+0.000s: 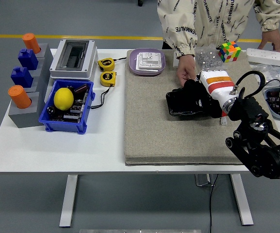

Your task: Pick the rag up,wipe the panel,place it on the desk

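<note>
A black panel (178, 108) lies on the grey felt mat (149, 131), right of centre. My right hand (194, 95) rests flat on top of it, its black fingers curled over a dark rag that is hard to tell apart from the hand and the panel. Its white and orange wrist (216, 80) points back to the right. A person's hand (185, 75) reaches from the far side and presses on the panel's far left corner. The left arm is out of sight.
Behind the panel are a purple plate (136, 65) with a white switch, a bag of screws (206, 57), a colour cube (229, 51) and a power strip (271, 57). On the left stand a blue bin (64, 127) with a lemon (63, 98), two tape measures (107, 64) and a grey box (74, 58).
</note>
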Controlling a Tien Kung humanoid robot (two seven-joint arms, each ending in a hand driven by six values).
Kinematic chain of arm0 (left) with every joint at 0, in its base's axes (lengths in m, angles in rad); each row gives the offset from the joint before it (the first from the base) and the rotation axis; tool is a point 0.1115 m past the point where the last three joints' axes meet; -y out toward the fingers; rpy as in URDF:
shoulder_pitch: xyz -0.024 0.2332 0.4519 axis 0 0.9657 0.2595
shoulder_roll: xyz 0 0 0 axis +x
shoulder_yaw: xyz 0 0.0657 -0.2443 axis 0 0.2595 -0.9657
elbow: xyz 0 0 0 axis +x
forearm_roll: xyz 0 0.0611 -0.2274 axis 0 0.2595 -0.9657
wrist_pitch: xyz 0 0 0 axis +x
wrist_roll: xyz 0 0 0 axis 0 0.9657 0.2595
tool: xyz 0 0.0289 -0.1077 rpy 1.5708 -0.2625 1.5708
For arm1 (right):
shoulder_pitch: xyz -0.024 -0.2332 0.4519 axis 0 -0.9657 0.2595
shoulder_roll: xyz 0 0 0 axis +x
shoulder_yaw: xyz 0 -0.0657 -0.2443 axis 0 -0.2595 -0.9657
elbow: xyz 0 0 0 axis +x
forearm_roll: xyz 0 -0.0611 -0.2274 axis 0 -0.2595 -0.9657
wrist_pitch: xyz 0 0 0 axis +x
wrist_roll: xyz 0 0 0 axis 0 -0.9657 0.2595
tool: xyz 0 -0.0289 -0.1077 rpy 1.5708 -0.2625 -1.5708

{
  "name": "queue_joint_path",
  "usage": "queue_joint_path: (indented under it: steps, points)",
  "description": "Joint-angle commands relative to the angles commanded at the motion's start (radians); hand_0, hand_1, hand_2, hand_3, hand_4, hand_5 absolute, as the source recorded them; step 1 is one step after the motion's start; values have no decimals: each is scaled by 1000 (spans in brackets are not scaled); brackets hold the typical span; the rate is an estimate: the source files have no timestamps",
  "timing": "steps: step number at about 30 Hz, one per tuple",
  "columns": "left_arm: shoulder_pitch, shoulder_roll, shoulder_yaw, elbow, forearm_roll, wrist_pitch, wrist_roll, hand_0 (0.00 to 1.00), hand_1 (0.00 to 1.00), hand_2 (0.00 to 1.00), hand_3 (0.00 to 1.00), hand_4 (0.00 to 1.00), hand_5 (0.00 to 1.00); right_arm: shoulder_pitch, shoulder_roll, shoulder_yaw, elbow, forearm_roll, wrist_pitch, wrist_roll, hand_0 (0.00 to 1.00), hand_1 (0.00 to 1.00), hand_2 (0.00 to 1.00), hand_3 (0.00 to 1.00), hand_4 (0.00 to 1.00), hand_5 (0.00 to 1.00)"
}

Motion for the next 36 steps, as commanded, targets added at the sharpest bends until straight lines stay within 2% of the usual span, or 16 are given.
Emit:
queue_joint_path:
  steps: [25, 36]
  points:
    - [-9, 2, -5, 1, 0, 0, 0, 635, 658, 682, 573, 613, 508, 54, 84, -121, 25, 15, 12, -4, 276, 318, 355, 360, 913, 12]
    - [-7, 0, -10, 3, 2, 0, 1, 635, 658, 682, 573, 613, 507, 57, 75, -129, 11, 15, 12, -3, 280, 319, 356, 361, 914, 12]
